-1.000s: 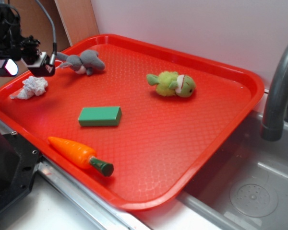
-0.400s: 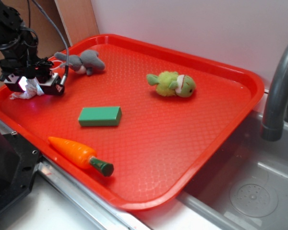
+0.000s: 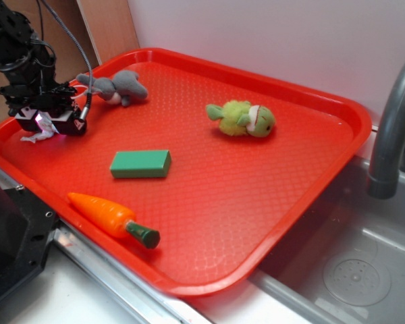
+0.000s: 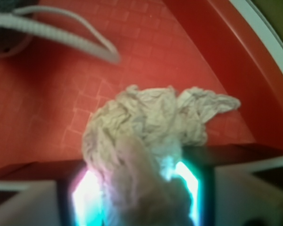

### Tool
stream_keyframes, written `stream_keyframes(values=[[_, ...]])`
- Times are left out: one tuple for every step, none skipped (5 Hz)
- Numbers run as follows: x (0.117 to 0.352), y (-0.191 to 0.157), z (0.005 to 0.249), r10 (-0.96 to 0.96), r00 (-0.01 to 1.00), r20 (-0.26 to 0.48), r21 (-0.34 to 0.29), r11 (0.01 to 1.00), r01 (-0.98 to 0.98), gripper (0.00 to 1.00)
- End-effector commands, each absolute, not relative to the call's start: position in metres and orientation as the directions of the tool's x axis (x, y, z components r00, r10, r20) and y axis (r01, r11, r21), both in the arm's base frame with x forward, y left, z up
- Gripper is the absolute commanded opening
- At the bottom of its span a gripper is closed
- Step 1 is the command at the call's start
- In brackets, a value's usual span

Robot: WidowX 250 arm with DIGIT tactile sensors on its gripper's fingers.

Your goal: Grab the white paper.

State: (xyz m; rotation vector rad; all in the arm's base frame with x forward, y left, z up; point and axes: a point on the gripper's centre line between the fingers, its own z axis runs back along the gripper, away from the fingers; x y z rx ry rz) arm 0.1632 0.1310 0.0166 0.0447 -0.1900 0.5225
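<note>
Red plastic tray, waffle-textured floor, raised smooth rim, holds everything. Contents: white paper at the tray's left corner, grey plush toy near the back-left rim, fuzzy yellow-green plush mid-back, flat green rectangular block centre-left, glossy orange carrot with a dark green stem end near the front rim. All well apart from each other.

Gripper is down over the white paper; wrist view shows the crumpled, tissue-like wad sitting between the fingers, its twisted tail pointing toward the rim. Jaws flank the wad and look close on it; can't tell if they actually pinch it. Paper rests on the tray floor.

Grey metal sink with a curved faucet sits to the right of the tray.
</note>
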Motion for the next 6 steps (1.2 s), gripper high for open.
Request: stream_keyframes(values=[[0.168,0.13,0.031,0.491,0.844,0.215,0.045,0.858,-0.511,0.0],[0.178,0.111,0.059,0.419,0.883,0.213,0.116,0.886,-0.449,0.0],[0.189,0.086,0.096,0.356,0.915,0.187,0.088,0.922,-0.377,0.0],[0.193,0.058,0.139,0.266,0.95,0.161,-0.043,0.964,-0.262,0.0],[0.199,0.035,0.169,0.205,0.97,0.126,-0.116,0.975,-0.191,0.0],[0.204,0.014,0.19,0.163,0.982,0.097,-0.166,0.975,-0.145,0.0]])
